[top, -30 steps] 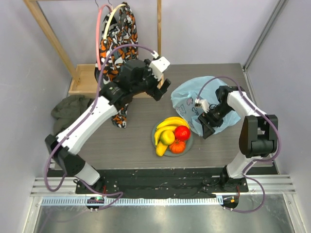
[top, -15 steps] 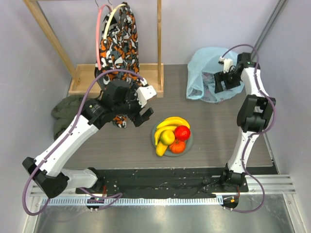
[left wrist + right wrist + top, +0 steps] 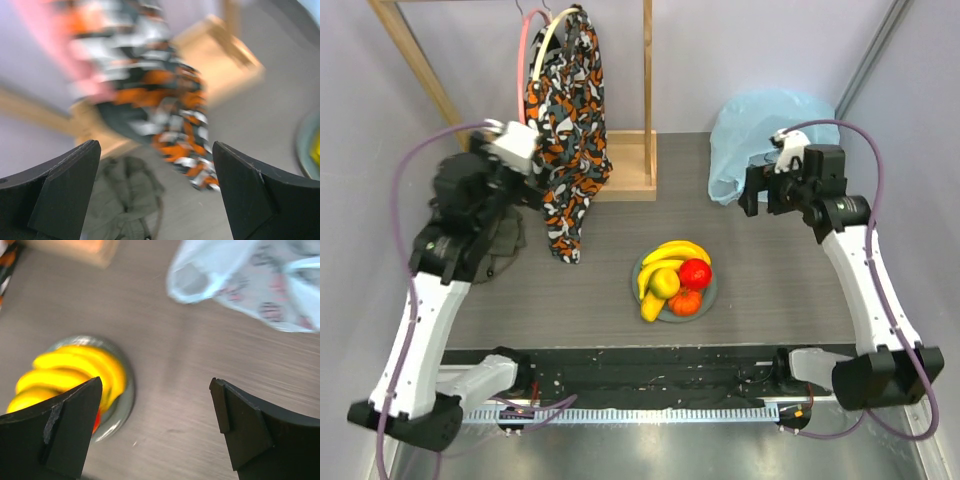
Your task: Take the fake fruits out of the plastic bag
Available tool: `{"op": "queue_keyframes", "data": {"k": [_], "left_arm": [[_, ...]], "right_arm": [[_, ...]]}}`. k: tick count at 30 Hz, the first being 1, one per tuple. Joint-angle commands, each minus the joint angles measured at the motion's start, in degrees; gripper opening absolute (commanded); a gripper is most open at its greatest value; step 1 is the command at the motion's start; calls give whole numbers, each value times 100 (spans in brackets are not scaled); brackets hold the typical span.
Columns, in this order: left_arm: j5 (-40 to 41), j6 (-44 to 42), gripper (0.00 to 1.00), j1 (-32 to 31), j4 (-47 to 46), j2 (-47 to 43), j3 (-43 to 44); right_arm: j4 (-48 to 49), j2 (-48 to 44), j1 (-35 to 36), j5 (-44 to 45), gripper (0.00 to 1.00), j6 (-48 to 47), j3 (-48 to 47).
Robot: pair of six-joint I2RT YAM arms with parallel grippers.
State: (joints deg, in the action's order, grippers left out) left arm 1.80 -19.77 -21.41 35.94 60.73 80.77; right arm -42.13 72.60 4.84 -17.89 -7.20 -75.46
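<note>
The fake fruits lie outside the bag, heaped on a grey-green plate (image 3: 711,291) mid-table: banana bunch (image 3: 675,252), red apple (image 3: 695,272), yellow-green round fruit (image 3: 665,283), small orange one (image 3: 685,302) and a long yellow one (image 3: 652,306). The light-blue plastic bag (image 3: 760,128) sits crumpled at the back right. My right gripper (image 3: 767,192) hovers open just in front of it, nothing between its jaws; its wrist view shows bananas (image 3: 75,367) and bag (image 3: 250,280). My left gripper (image 3: 155,200) is open and empty, raised at the far left.
An orange-black-white patterned cloth (image 3: 565,110) hangs from a wooden rack (image 3: 620,165) at the back left. A green garment (image 3: 498,245) lies crumpled on the table's left edge below my left arm. Walls close in on both sides.
The right gripper carried the bag to the back right, let go and drew off it. The left arm swung from the middle to the far left. Both grippers opened wider.
</note>
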Motion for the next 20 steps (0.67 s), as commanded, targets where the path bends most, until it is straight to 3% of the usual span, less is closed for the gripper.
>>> {"op": "queue_keyframes", "data": {"k": [1,3,4,7,14,20], "left_arm": [[340,1147,100,1738,-1169,-457,96],[32,1711,100,2558,-811,-308,106],[-544,2192,100,3207,-704,-264,53],[-1058,2495,100,3783,-492,-88,-394],[-1911,2644,100,3793,-693,-254,-1809],[-1965,2320,100,3469,-720,-553,-2627]], "right_arm": [[1163,-185,-97,1763,100,711,488],[988,69,-89,2061,100,904,401],[926,166,-97,2131,100,957,383],[812,492,-97,2413,100,1028,400],[1049,554,-97,2290,100,975,761],[1093,554,-97,2000,100,984,796]]}}
